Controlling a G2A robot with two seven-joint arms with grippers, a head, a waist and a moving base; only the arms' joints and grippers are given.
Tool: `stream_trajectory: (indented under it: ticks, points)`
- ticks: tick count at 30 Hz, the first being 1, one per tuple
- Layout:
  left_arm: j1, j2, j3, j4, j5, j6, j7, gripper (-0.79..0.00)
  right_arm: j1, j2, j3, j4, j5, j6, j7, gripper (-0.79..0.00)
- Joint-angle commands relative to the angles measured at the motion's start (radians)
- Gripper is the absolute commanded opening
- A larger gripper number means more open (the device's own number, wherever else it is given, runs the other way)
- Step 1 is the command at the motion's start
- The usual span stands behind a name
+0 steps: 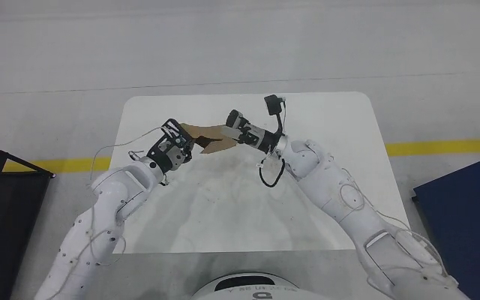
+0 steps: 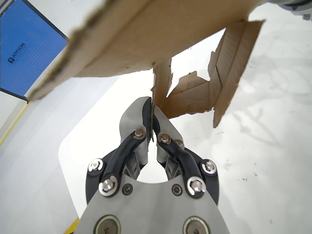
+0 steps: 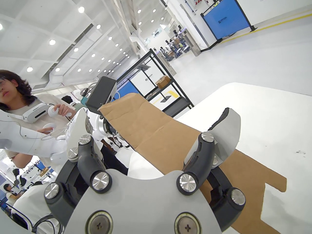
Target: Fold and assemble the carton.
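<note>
The left gripper point(image 2: 152, 116) is clamped on a flap of the carton point(image 1: 212, 139). The right gripper point(image 3: 153, 125) has its fingers apart near a panel. The carton hangs at the upper centre of the top view. I think it is better to close the right one near a crease before folding.

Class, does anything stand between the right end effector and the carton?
Nothing visible does. The carton passes behind the open fingers of the right end effector, and the left end effector is shut on one of its flaps.
</note>
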Motion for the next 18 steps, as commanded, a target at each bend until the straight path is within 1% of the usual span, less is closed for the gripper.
stream_trajectory:
  ticks: [1,4,6,9,14,16,18]
  points:
    - [-0.005,-0.001,-0.002,0.007,-0.032,-0.018,-0.006,-0.785,-0.008,0.0,0.002,-0.003,0.0,0.003,0.002,0.0]
    - [-0.016,-0.002,-0.01,0.023,-0.111,-0.057,-0.029,-0.785,-0.022,0.0,0.006,-0.011,-0.005,0.006,0.005,0.0]
    - [-0.025,-0.003,-0.016,0.044,-0.219,-0.108,-0.056,-0.785,-0.031,0.0,0.008,-0.019,-0.01,0.004,0.006,0.0]
    - [-0.048,0.0,-0.041,0.071,-0.375,-0.167,-0.123,-0.785,-0.045,0.001,0.011,-0.035,-0.024,-0.005,0.011,0.0]
    - [-0.081,0.007,-0.07,0.108,-0.58,-0.243,-0.234,-0.785,-0.064,0.005,0.022,-0.063,-0.068,-0.01,0.012,0.0]
    - [-0.091,0.01,-0.081,0.117,-0.638,-0.257,-0.27,-0.785,-0.071,0.007,0.029,-0.075,-0.092,-0.006,0.008,0.0]
    - [-0.095,0.012,-0.089,0.122,-0.67,-0.248,-0.289,-0.785,-0.081,0.009,0.036,-0.095,-0.112,-0.011,0.007,0.0]
